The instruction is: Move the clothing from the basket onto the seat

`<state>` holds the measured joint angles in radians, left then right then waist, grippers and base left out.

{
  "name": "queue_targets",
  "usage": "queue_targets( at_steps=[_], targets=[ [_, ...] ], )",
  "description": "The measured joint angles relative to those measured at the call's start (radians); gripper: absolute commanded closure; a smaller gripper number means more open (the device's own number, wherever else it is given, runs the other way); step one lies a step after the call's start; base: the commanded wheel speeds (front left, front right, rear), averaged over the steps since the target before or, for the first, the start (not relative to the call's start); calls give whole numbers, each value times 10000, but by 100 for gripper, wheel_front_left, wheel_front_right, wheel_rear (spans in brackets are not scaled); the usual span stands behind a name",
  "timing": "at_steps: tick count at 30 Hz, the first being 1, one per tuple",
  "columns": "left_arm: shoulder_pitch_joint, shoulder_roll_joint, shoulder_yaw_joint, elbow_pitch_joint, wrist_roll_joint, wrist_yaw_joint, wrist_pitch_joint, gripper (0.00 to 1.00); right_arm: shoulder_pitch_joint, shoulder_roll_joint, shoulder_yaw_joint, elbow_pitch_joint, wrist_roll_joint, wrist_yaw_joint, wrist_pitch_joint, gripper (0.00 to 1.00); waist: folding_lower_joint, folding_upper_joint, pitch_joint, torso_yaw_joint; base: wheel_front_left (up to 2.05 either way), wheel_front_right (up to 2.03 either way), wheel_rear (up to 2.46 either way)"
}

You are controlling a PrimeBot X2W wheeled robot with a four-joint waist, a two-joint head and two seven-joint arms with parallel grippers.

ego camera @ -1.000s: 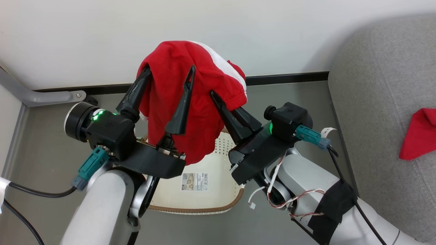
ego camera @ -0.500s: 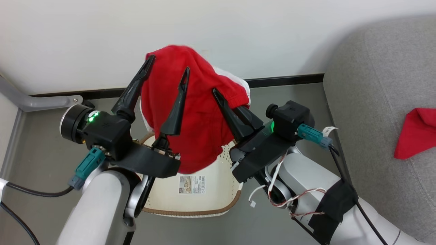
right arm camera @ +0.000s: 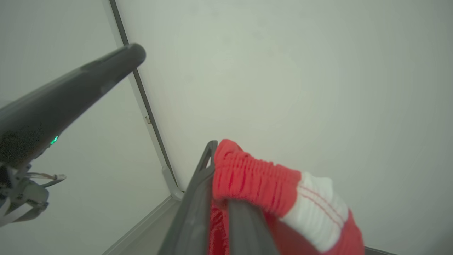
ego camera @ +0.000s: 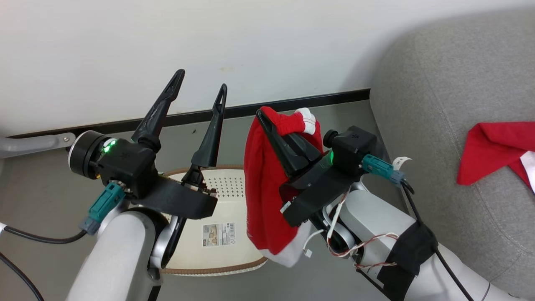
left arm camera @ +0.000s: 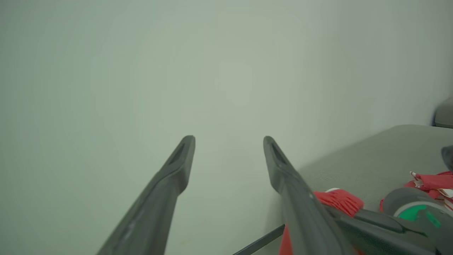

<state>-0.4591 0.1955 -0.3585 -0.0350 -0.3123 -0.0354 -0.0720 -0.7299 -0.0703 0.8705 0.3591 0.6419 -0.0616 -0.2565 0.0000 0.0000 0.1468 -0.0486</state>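
One large grey seat takes up the right of the head view. A red garment with a white edge lies on its cushion. To the left, on the floor, stands the cream basket, and the visible part of its bottom shows a paper label. Above its right rim hangs the second garment, red with a white hem. The right end effector is clamped on its gathered, white-striped waistband. The left end effector is spread wide and holds nothing, just beside the cloth.

The carry to the seat looks like the step in hand. It would go best with the right arm kept high, so the trailing hem clears the basket rim and the cushion's rounded edge. The left fingers should stay apart from the cloth. Release should wait until most of the fabric rests well onto the cushion.
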Motion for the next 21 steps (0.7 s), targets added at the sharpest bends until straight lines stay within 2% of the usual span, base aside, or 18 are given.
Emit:
queue_targets(
  at_steps=[21],
  targets=[
    [132,98,111,318,29,100,-4,0,1,4,-217,-71,-109,-13,0,100,0,1,-81,-1730,0,0,0]
  ],
)
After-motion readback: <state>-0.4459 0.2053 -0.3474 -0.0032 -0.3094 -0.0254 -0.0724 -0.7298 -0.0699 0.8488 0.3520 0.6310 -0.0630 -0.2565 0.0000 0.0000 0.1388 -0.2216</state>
